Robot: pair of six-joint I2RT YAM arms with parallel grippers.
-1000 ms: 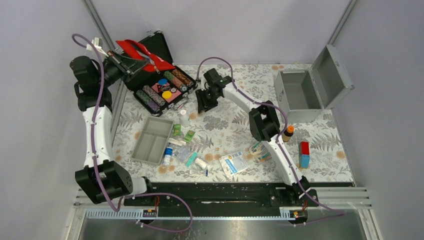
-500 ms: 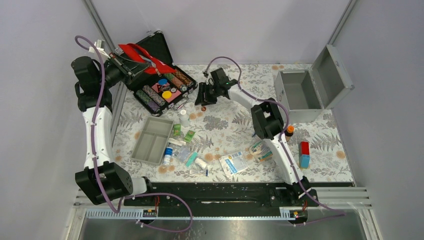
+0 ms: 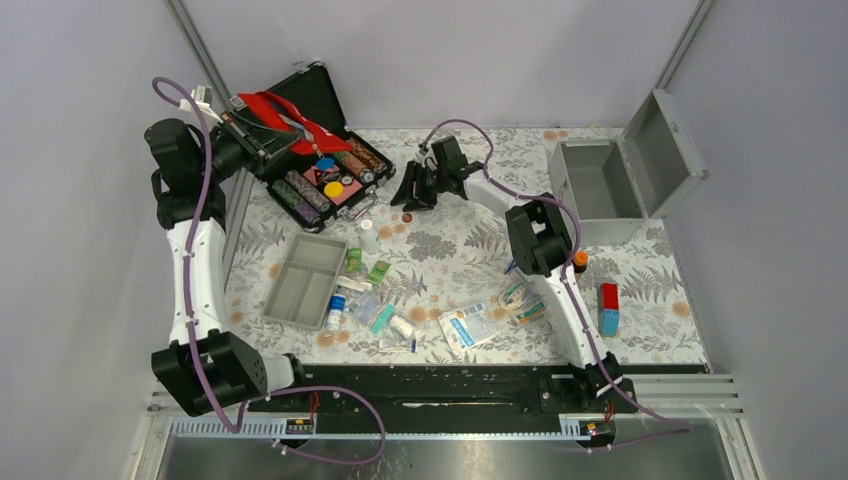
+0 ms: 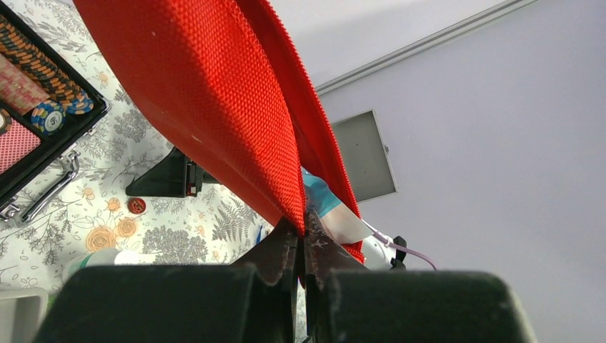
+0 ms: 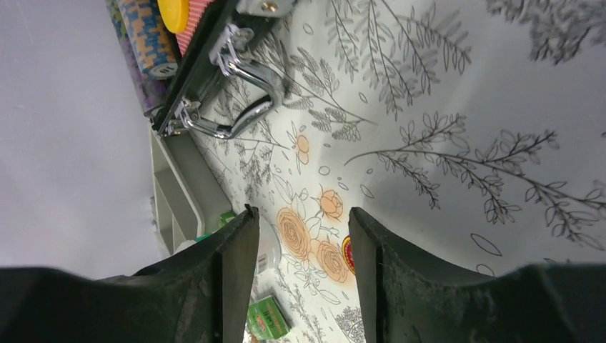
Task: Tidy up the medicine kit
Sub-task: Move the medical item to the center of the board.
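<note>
The medicine kit (image 3: 598, 190), a silver-grey metal box, stands at the right rear with its hinged lid thrown back and its inside bare. My left gripper (image 3: 250, 122) is raised over the back left, shut on the edge of the red first-aid pouch (image 3: 292, 112). In the left wrist view the jaws (image 4: 304, 239) pinch the pouch's (image 4: 214, 93) seam, and a blue-white packet (image 4: 332, 211) pokes out of it. My right gripper (image 3: 409, 192) hovers open over mid-table, nothing between its fingers (image 5: 304, 221). A small red round tin (image 3: 407, 215) lies just below it.
An open black case of coloured chips (image 3: 325, 180) sits under the pouch. A grey divided tray (image 3: 303, 281) lies left of centre, with several small boxes, bottles and packets (image 3: 375, 305) strewn beside it. An orange-capped bottle (image 3: 577, 265) and a red-and-blue block (image 3: 608, 308) stand near the right.
My right gripper has risen and swung towards the back, opening a little wider. The small red tin now shows on the cloth beneath it. The left arm held the pouch at about the same height.
</note>
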